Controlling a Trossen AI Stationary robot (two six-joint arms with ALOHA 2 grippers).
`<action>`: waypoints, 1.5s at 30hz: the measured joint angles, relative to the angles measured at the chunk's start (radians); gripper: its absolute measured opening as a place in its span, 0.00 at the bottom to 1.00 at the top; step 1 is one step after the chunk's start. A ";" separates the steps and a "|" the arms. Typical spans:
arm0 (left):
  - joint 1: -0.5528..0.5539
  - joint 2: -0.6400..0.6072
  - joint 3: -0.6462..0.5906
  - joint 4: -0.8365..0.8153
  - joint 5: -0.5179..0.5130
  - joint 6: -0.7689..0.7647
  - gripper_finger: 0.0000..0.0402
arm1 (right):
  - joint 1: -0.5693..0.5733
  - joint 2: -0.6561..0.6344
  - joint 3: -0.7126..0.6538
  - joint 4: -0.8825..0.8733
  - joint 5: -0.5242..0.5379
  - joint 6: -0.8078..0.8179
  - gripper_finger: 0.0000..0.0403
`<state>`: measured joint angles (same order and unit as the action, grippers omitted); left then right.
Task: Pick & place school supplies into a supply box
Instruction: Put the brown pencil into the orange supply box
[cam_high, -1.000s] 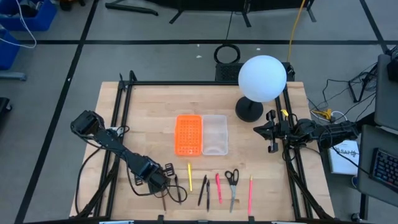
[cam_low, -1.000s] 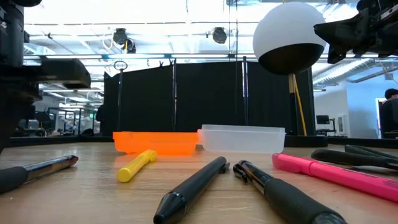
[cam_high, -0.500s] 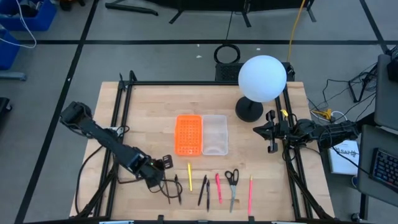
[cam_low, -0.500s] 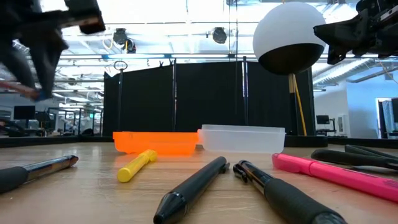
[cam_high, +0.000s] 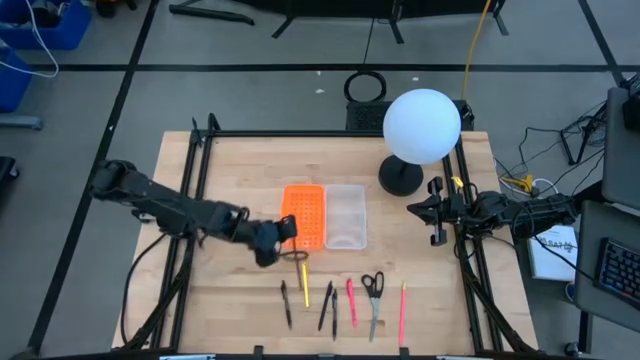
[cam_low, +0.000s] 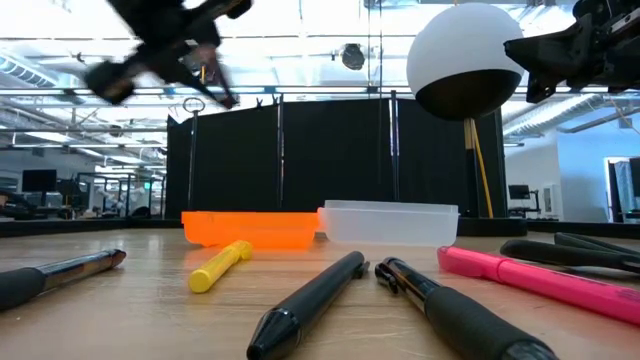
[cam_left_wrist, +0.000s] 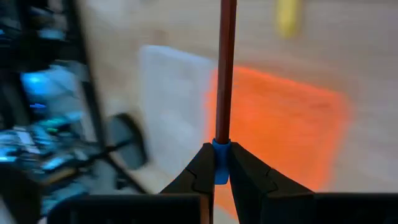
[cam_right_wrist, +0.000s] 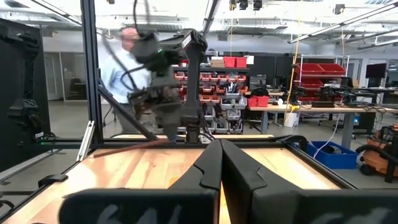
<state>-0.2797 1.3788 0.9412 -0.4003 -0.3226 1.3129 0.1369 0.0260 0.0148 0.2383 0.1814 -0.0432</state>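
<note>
Left gripper (cam_high: 283, 240) clamped aloft; right gripper (cam_high: 437, 212) closed.

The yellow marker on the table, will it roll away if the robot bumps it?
Probably a little. The yellow marker looks round and lies flat on the smooth wooden table, so a sideways nudge could roll it. It looks short, stiff and light, so it should slide easily too. A push along its length would likely just scoot it forward.

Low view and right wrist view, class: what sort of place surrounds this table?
Probably a robotics lab or workshop: shelves of red parts bins, workbenches and exposed ceiling beams and lights lie beyond the wooden table.
</note>
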 joint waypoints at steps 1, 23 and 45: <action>0.029 0.000 0.001 0.039 0.023 0.045 0.07 | 0.000 0.000 0.000 0.005 0.000 -0.001 0.00; 0.450 0.490 0.583 -0.134 0.470 0.493 0.08 | 0.000 0.019 0.000 0.050 0.006 0.002 0.00; 0.567 0.670 0.652 -0.117 0.640 0.480 0.09 | 0.000 0.054 0.000 0.071 0.002 -0.048 0.00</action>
<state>0.2873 2.0491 1.5929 -0.5177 0.3171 1.7930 0.1371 0.0799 0.0151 0.3098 0.1833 -0.0910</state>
